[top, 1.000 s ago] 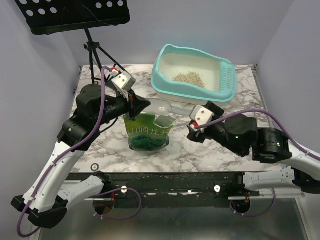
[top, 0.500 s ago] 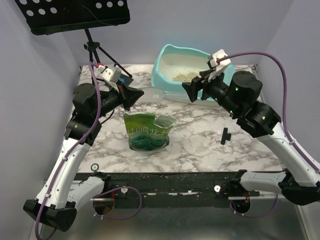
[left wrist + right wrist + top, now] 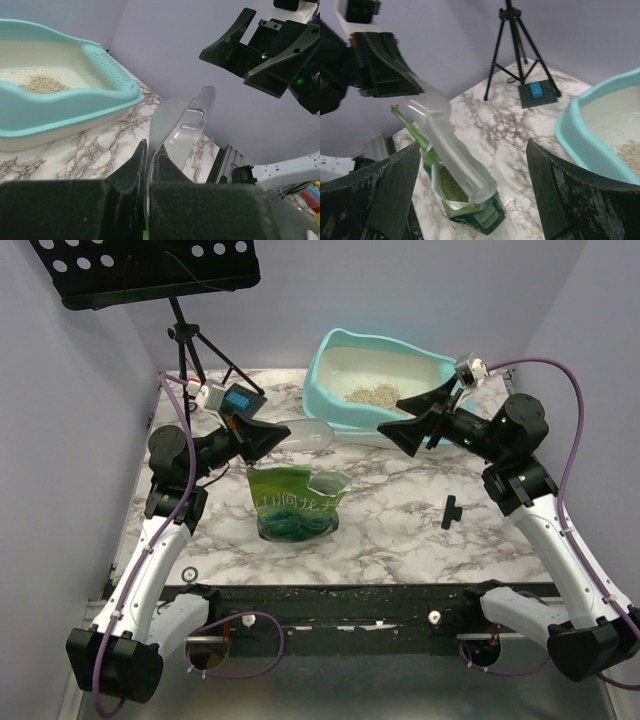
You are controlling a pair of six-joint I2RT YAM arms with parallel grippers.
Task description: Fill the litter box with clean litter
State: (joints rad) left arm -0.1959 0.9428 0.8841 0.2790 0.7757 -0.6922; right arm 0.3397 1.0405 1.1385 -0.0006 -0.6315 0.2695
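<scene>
Looking down from the top camera: the litter box [image 3: 322, 400] sits upper centre-right on the marble table [image 3: 400, 530], with a small pile of clean litter [image 3: 373, 394] on its off-white floor. The left gripper [image 3: 268, 436], left of centre, is clamped on the wide bowl end of a clear scoop [image 3: 308, 432] whose handle points to the right. An open green bag [image 3: 295, 502] stands mid-frame below the scoop. The right gripper [image 3: 412, 423], right of centre by the box's front rim, has its jaws spread wide with nothing between them. A small black piece [image 3: 450, 511] lies on the table at right, and a tripod [image 3: 190, 345] stands upper left.

Left wrist view: box and litter pile upper left. The scoop rises at centre from the shut fingers [image 3: 125, 185]. It looks empty, though clear plastic makes that hard to judge. The right gripper is upper right, apart from the scoop.

Right wrist view: its own fingers [image 3: 570, 200] sit lower left and lower right, far apart. The scoop is at centre, over the bag's mouth at bottom. The box is at the right edge.
</scene>
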